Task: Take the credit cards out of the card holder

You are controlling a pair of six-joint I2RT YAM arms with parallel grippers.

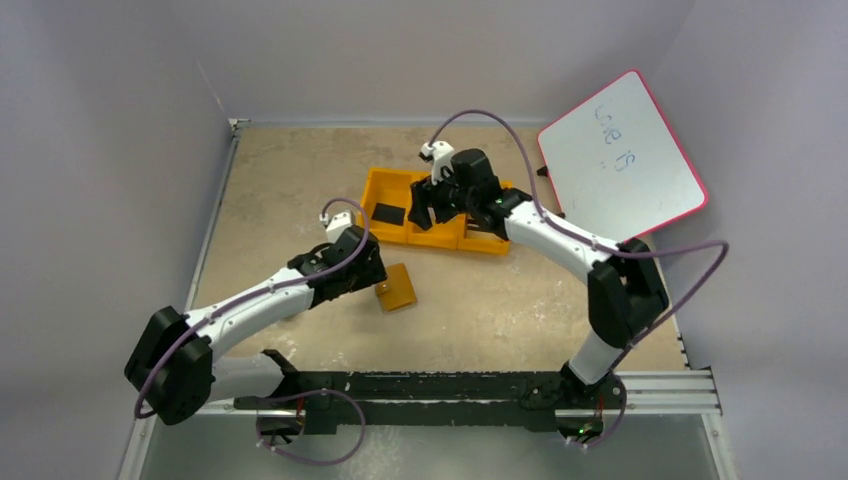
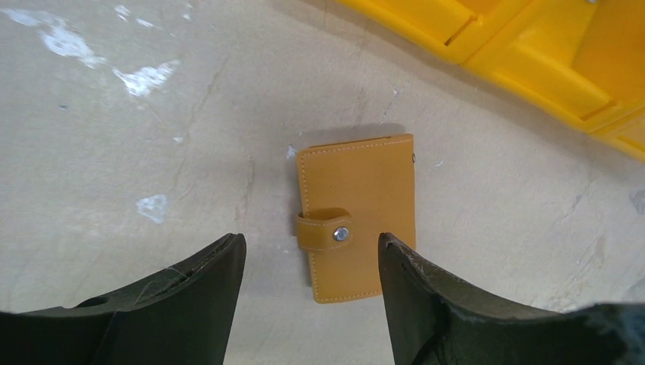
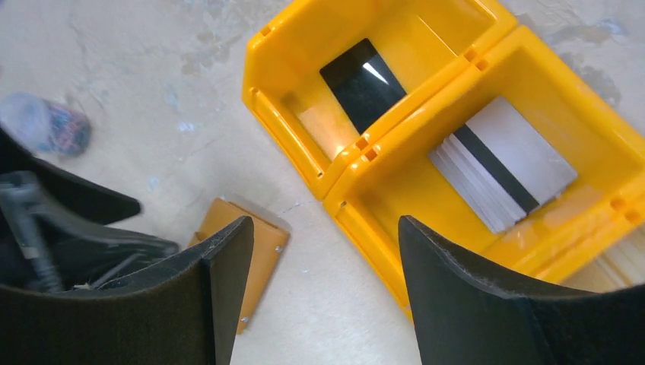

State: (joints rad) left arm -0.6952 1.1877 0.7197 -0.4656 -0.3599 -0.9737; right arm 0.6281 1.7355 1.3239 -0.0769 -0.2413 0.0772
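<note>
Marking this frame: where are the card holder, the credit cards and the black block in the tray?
card holder (image 2: 357,205), left wrist view, on its closed front cover.
credit cards (image 3: 517,152), right wrist view, on the top card's pale face.
black block (image 3: 363,85), right wrist view, on its top face.

Credit cards (image 3: 502,163) in the tray (image 3: 281,133) — card holder (image 2: 357,217) before it.

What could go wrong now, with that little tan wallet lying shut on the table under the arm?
1. The card holder lies flat with its strap snapped shut; the open left end effector above it may skid off or shove it across the table instead of gripping it.
2. The right end effector hangs open over the orange tray holding loose cards; dipping low, it could bump the rim or scatter them.
</note>
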